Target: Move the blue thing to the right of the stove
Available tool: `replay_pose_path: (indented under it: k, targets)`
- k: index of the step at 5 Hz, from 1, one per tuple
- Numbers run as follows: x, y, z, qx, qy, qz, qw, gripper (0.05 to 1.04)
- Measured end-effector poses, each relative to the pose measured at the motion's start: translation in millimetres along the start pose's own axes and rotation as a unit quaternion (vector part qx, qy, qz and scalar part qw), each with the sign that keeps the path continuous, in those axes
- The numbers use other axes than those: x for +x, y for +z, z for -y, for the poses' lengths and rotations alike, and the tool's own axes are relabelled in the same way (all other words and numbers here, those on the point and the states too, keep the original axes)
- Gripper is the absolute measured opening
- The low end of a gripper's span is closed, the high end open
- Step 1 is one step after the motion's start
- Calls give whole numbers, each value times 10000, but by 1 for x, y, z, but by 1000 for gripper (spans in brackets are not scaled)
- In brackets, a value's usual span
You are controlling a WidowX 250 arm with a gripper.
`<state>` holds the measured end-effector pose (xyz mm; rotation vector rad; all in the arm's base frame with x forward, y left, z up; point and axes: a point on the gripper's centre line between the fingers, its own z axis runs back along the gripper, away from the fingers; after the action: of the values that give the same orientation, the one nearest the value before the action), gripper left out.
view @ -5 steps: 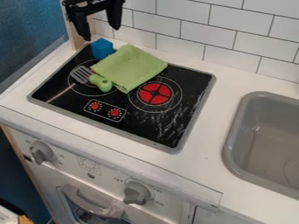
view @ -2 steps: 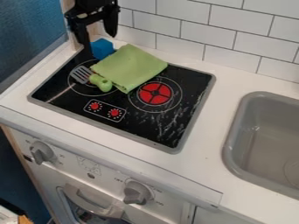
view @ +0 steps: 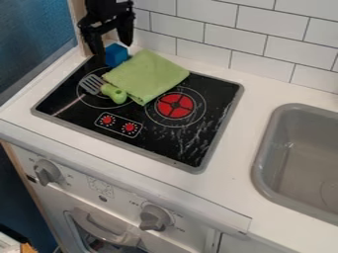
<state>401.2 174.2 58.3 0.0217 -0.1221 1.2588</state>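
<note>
Plain light-green cloth (view: pixel 148 76)

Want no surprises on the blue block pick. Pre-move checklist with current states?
1. Gripper open: ok, fingers apart.
2. Blue block between the fingers in depth as well as in the image: cannot tell.
3. Green cloth not touching the block: cannot tell, their edges meet in view.
4. Spatula away from the block: ok, it lies nearer the knobs.
5. Counter right of the stove in view: ok.
6. Block at target: not ok, at stove's back left.
</note>
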Motion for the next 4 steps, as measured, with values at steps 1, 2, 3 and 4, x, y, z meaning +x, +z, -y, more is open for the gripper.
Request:
replay_pose_path:
  k: [1, 2, 3, 4]
  targets:
    - [2, -7, -2, 118, 69, 13, 9999, 949]
    - [3, -12, -2, 155, 92, 35, 9998, 667]
    - [1, -15, -3, 110, 88, 40, 9999, 592]
    - [1, -15, -2, 95, 97, 9, 9999, 593]
